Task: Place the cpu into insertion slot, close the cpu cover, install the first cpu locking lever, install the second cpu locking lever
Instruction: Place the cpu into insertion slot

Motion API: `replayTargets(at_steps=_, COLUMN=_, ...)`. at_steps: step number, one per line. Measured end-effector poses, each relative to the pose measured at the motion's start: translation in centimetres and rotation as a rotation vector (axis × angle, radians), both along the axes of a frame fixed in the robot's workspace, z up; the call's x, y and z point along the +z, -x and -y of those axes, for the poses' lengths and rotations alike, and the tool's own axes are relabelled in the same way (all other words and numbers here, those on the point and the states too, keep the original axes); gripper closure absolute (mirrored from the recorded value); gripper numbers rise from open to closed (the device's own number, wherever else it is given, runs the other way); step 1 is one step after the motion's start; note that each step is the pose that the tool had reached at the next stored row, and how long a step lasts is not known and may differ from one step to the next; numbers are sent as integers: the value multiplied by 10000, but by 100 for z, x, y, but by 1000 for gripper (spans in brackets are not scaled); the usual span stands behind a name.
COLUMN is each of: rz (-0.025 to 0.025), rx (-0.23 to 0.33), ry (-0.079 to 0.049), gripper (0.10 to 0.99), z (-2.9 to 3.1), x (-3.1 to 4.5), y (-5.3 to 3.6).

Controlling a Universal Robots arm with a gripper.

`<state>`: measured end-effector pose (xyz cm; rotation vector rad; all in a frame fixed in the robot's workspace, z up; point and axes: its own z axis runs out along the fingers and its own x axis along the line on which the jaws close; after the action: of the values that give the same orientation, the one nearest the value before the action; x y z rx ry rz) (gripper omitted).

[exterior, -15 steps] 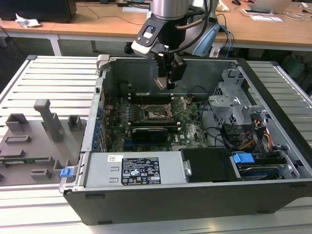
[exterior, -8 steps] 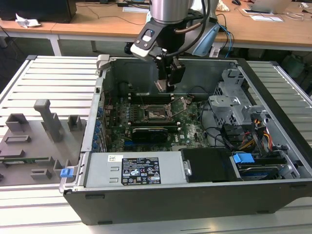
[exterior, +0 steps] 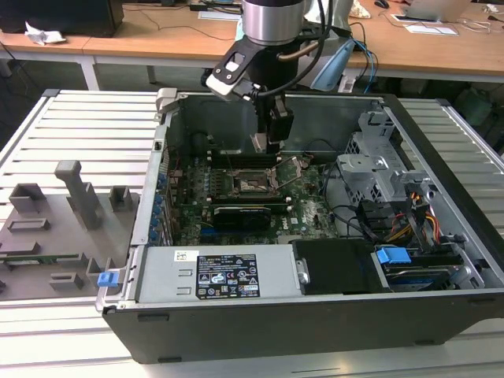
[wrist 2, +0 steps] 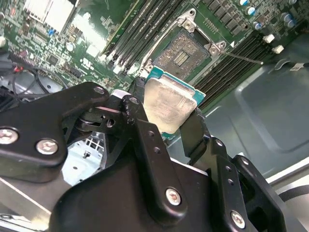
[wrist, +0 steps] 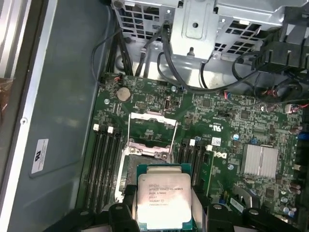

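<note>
Silver cpu (wrist 2: 170, 104) clamped in end effector (exterior: 270, 146), open insertion slot (exterior: 253, 186) just below, slightly toward the exterior view's left.

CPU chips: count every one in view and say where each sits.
1. The cpu is clamped in the gripper above the motherboard, close to the empty insertion slot.

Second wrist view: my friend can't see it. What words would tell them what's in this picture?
The black gripper holds the cpu, a flat silver square chip, by two opposite edges. Past it lies the green motherboard, where the square insertion slot has no chip in it, with long black memory slots on both sides.
</note>
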<state>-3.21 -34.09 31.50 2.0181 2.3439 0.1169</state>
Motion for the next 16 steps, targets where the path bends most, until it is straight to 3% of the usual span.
replayTargets(at_steps=16, rz=-1, rx=-1114, ry=0, gripper=549, z=0, x=-56, y=0)
